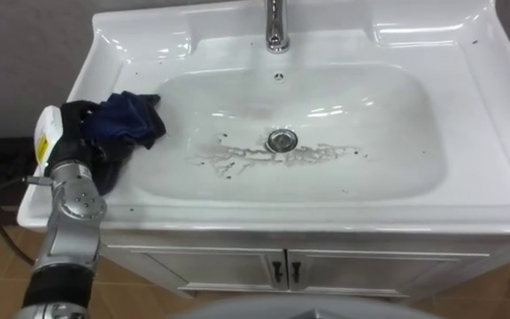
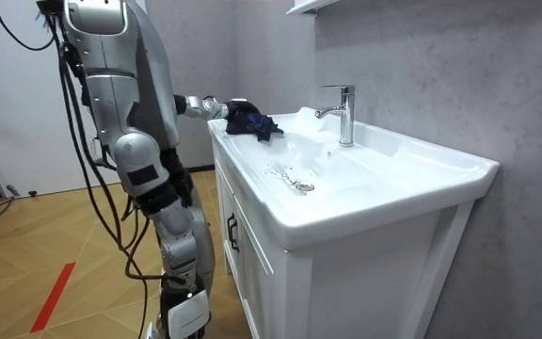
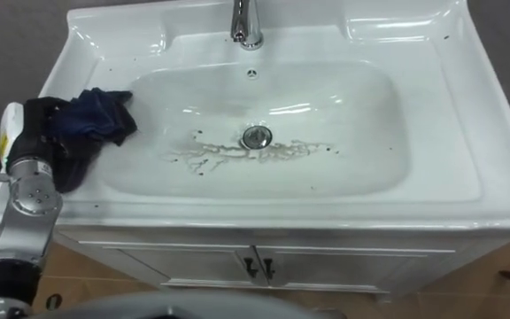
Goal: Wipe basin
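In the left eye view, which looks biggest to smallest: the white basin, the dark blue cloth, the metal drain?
Largest: white ceramic basin
Then: dark blue crumpled cloth
Smallest: round metal drain

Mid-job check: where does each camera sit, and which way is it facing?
Left eye view: on the robot's head, looking down into the basin; its left arm enters lower left, left hand at the cloth.
Right eye view: same head, slightly beside; same downward look, same arm.
Room view: standing off the robot's right side, facing along the basin; the robot's body shows.
Shared: all show basin, cloth and tap.
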{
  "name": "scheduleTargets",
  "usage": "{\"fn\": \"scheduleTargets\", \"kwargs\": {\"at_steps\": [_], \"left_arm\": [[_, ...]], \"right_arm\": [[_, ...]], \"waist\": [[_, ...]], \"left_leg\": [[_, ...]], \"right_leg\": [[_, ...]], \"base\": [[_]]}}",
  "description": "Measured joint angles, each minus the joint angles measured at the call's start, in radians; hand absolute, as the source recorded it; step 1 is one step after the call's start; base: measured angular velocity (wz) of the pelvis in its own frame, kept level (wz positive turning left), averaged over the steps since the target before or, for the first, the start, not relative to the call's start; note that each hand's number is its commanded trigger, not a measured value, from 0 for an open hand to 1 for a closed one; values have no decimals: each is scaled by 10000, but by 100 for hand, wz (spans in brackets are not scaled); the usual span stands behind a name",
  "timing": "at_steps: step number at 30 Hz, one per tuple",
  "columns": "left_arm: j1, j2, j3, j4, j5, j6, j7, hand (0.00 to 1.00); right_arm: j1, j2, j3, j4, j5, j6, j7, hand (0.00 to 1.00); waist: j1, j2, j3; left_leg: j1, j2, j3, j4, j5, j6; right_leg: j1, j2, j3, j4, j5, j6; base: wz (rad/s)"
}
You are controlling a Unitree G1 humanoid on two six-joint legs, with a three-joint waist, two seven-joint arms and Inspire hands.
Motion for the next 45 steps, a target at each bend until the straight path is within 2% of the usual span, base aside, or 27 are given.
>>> {"fn": "scheduleTargets", "kwargs": {"at_steps": [3,7,10,13,15,17,19,21,26,31,34,40,42,43,45], "left_arm": [[51,-3,25,-338,2,167,-161,100],[200,-51,14,-1127,-5,380,-509,100],[305,-56,35,-1485,-9,431,-548,100],[475,-88,21,-2331,16,454,-549,100],[471,-88,9,-2887,61,451,-547,100],[466,-92,5,-3154,472,413,-546,100],[451,-106,-32,-3229,856,413,-528,100],[400,-106,-189,-3312,1119,415,-527,100],[366,-270,-770,-3747,1115,412,-529,100],[280,-272,-1101,-3768,1117,414,-570,100],[253,-272,-1108,-3767,1171,419,-706,100],[253,-268,-1468,-3768,2303,429,-953,100],[254,-268,-1618,-3768,2394,429,-1015,100],[253,-265,-1655,-3767,2426,430,-1092,100],[253,-253,-1719,-3767,2651,436,-1227,100]], "right_arm": [[0,1,-11,-9,209,-65,8,0],[-20,-26,-19,-13,573,-370,58,0],[-27,-26,-30,43,567,-637,97,0],[-23,-11,-146,180,571,-819,142,0],[-53,-13,-145,411,619,-920,300,0],[-54,-15,-145,538,670,-984,406,0],[-22,-17,-150,592,791,-1029,458,0],[-3,-18,-147,640,946,-1095,455,0],[-163,-9,-102,769,983,-1092,441,0],[-186,-5,-58,788,987,-1088,468,0],[-174,-6,23,784,985,-1077,499,0],[-176,96,25,835,1184,-1082,550,0],[-179,157,24,836,1269,-1100,542,0],[-206,187,23,827,1262,-1100,539,0],[-245,200,19,810,1253,-1100,531,0]], "waist": [[-2,-8,8],[42,-59,165],[43,-50,179],[-31,-83,235],[-89,-188,279],[-189,-272,285],[-265,-314,258],[-326,-305,259],[-434,-131,265],[-486,-17,223],[-489,-25,228],[-602,-38,240],[-676,-52,249],[-742,-104,282],[-798,-93,276]], "left_leg": [[-68,-3,-51,1,0,0],[-171,0,-40,5,0,0],[-287,-7,-17,20,0,0],[-524,-4,-37,128,0,0],[-591,-1,-37,177,0,0],[-596,2,-34,176,0,0],[-592,9,-26,179,0,0],[-595,17,-7,187,-1,-1],[-604,79,94,224,-9,6],[-651,172,199,221,-10,7],[-679,173,199,292,-10,7],[-770,168,220,398,-9,10],[-771,167,222,402,-9,10],[-783,167,221,400,-9,10],[-812,165,222,402,-9,10]], "right_leg": [[2,2,-109,2,1,-2],[-36,1,-223,-12,-1,-3],[-119,-3,-226,-42,-1,-4],[-311,-1,-252,-7,0,-4],[-358,5,-240,-6,0,-4],[-350,8,-268,-9,0,-5],[-347,8,-283,26,4,-8],[-356,11,-263,38,13,-16],[-449,27,-202,198,18,-23],[-540,88,-183,224,49,-76],[-532,90,-183,180,52,-84],[-528,82,-204,170,51,-82],[-519,87,-212,169,51,-83],[-522,92,-208,166,51,-83],[-533,93,-208,152,51,-83]], "base": [[10],[8],[1],[5],[0],[0],[0],[0],[-2],[-4],[0],[2],[0],[0],[0]]}}
